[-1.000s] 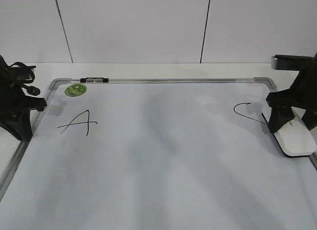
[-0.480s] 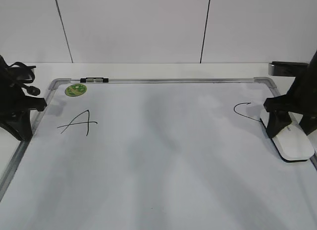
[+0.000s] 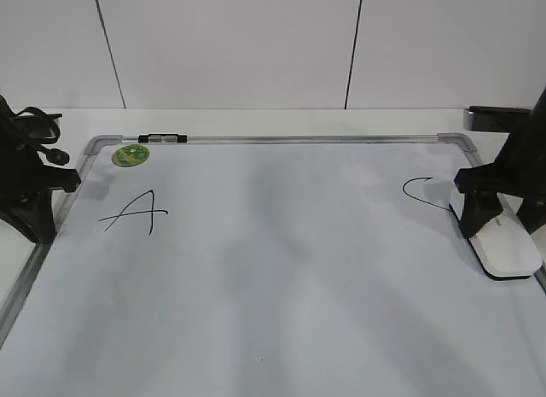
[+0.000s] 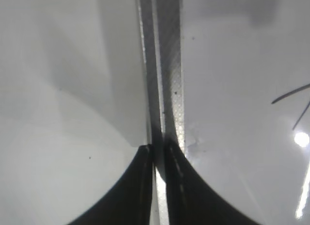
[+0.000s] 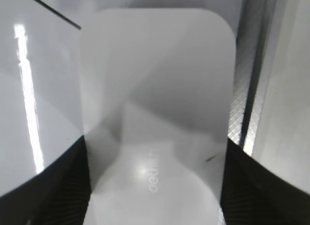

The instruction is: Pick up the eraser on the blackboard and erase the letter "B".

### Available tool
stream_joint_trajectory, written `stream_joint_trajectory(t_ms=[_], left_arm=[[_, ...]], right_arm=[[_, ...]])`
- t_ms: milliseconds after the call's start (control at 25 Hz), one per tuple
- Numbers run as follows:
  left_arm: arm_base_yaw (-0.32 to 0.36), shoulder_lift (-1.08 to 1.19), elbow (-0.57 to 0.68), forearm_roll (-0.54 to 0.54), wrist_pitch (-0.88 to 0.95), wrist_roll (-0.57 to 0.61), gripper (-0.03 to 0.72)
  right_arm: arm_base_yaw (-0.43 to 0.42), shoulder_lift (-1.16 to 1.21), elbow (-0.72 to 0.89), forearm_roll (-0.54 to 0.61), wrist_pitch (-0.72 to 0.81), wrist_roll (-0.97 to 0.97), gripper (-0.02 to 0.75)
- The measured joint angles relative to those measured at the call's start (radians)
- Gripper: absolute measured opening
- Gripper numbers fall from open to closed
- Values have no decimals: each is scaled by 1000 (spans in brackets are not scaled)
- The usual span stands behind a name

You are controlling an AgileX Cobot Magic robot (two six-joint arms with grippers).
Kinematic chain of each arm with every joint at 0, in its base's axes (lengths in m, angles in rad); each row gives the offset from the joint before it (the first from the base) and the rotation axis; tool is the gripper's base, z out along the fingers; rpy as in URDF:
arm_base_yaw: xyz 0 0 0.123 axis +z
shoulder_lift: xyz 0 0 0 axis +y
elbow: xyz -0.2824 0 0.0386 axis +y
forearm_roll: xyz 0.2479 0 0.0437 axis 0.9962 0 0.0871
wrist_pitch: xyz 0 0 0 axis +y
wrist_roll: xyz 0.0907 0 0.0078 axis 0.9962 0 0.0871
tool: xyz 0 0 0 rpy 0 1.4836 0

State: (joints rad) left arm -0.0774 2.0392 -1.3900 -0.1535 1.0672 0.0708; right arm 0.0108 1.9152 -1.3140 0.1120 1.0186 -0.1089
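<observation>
From the exterior view, the right gripper (image 3: pixel 499 216) is straddling the eraser (image 3: pixel 509 246) at the blackboard's (image 3: pixel 281 277) three o'clock edge, beside the "C" (image 3: pixel 424 194). Left wrist view: the left gripper (image 4: pixel 158 159) is pinched closed over the frame (image 4: pixel 167 65). Right wrist view: the fingers (image 5: pixel 63 181) are flanking the eraser (image 5: pixel 157 104), seemingly touching it.

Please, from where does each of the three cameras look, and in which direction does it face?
Exterior view: from the front, slanted down over the blackboard toward the wall; both arms at its sides.
Left wrist view: on the left arm, looking down at the board's left frame; left gripper fingers nearly together.
Right wrist view: on the right arm, looking down at the eraser; right gripper fingers on either side of it.
Shared: exterior and right wrist views both show the eraser.
</observation>
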Motion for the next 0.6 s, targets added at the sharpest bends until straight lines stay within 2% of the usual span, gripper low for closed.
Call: stream_joint_trajectory(t_ms=[600], left_arm=[[0,0,0,-2,0,0,49]], right_arm=[[0,0,0,-16,-1,6,530]])
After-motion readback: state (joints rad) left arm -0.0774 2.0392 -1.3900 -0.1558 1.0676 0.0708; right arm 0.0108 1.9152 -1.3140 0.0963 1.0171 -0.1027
